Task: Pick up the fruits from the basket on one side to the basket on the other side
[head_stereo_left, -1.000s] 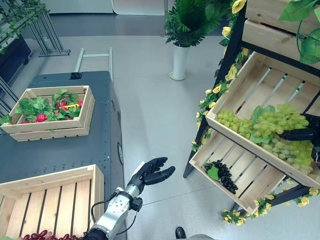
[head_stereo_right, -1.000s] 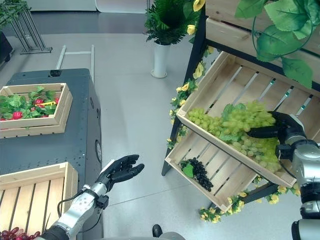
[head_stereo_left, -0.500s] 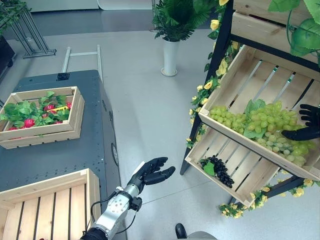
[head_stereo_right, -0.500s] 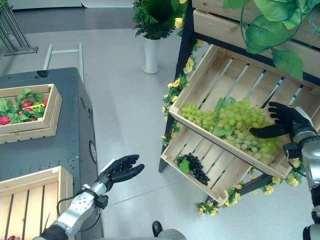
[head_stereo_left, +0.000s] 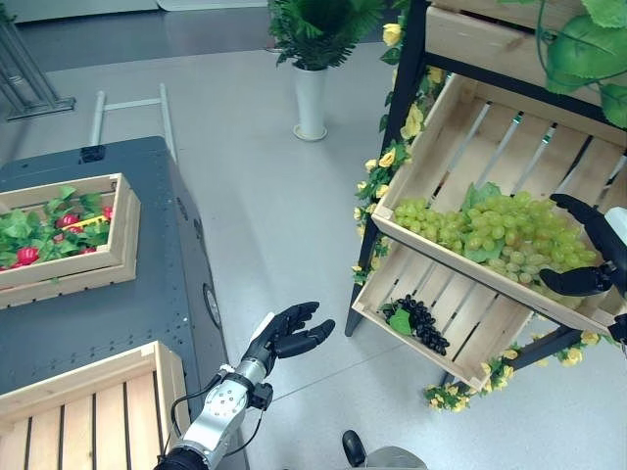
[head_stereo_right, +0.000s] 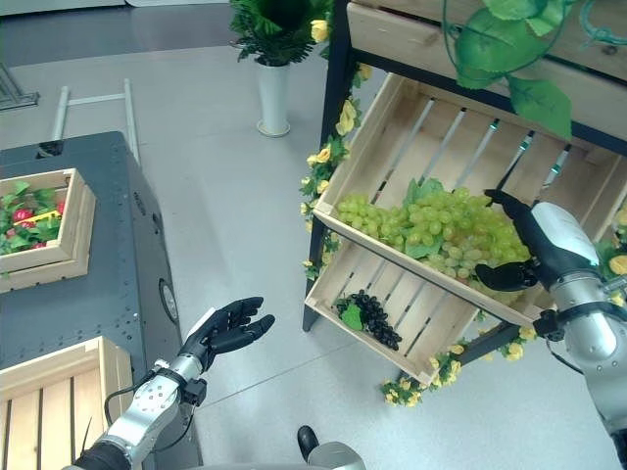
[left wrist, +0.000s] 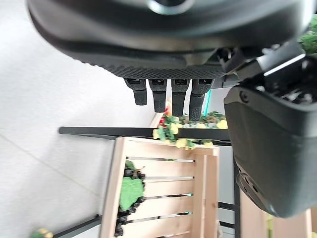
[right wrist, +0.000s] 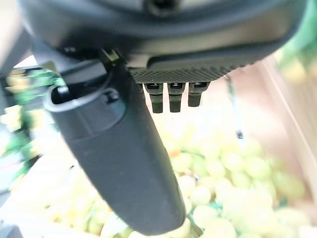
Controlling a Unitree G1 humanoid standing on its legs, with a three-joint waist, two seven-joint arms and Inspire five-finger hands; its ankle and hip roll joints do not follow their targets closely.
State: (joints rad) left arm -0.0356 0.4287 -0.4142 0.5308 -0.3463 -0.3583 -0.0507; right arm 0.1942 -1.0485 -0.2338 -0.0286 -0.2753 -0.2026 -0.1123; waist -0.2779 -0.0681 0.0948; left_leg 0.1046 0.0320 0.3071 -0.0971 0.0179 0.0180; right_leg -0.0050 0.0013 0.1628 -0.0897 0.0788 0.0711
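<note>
A big bunch of green grapes [head_stereo_left: 495, 230] lies in the slanted middle crate [head_stereo_left: 446, 147] of a wooden shelf. Black grapes [head_stereo_left: 423, 325] with a green leaf lie in the crate below. My right hand [head_stereo_right: 545, 240] is open at the right end of the green bunch, fingers above it and thumb below. In the right wrist view the green grapes [right wrist: 218, 198] sit just past its straight fingers [right wrist: 171, 96]. My left hand [head_stereo_left: 286, 333] is open, palm sideways, over the floor beside the grey table [head_stereo_left: 147, 294]. A slatted crate [head_stereo_left: 93, 406] stands on the table's near corner.
A second crate [head_stereo_left: 59, 230] with leaves and red fruit rests further back on the table. A potted plant in a white vase [head_stereo_left: 312, 98] stands on the floor behind. Yellow flowers [head_stereo_left: 377, 201] trim the shelf's dark frame, and a top crate [head_stereo_left: 509, 44] holds large green leaves.
The camera has swung right. My right hand lifted off the green grapes, spread, and now spans the bunch's right end. The left hand has stayed put.
</note>
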